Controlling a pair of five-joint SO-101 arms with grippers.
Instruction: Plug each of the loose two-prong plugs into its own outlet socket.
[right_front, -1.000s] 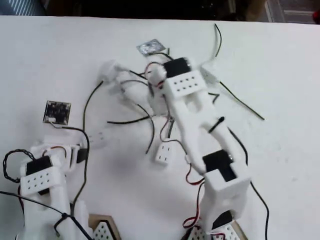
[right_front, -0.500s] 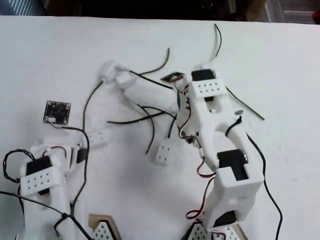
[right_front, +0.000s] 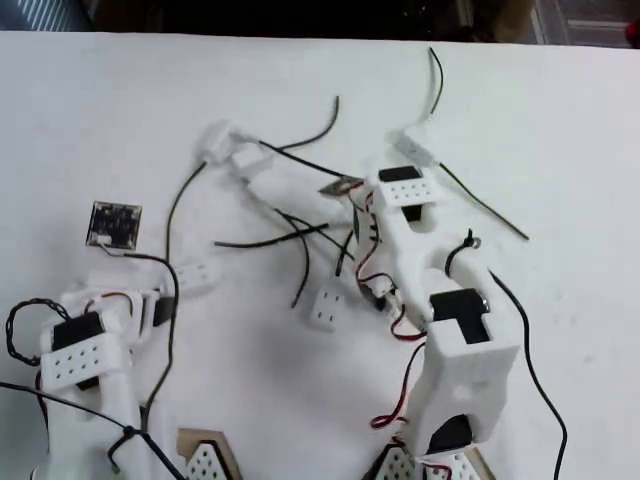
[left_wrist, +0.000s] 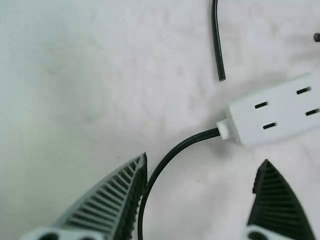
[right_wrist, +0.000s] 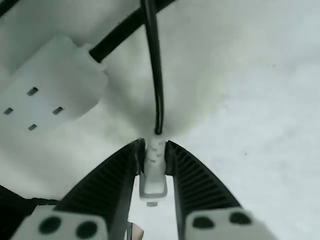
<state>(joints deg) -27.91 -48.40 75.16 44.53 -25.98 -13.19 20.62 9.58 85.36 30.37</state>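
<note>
White surface (right_front: 120, 100) seen from above, strewn with thin black cords and white outlet blocks, with two white robot arms reaching in from the near edge. At the near left corner, the left arm sits low beside a small dark square board (right_front: 115, 222). The left hand (left_wrist: 205, 162) hangs just above the surface with its ribbed fingers wide apart and nothing between them. A black cord (left_wrist: 170, 155) curves up through the gap between those fingers to a white outlet block (left_wrist: 280, 112), which lies flat with its slots facing up. A loose cord end (left_wrist: 218, 45) lies just beyond that block. The right arm stretches toward the middle of the tangle. The right hand (right_wrist: 154, 145) is clamped on a small white plug (right_wrist: 152, 172), whose black lead runs straight away from the fingertips. Near the held plug lies a second outlet block (right_wrist: 50, 95), slots up, apart from the plug. Another small outlet block (right_front: 326, 307) rests near the centre of the surface.
</note>
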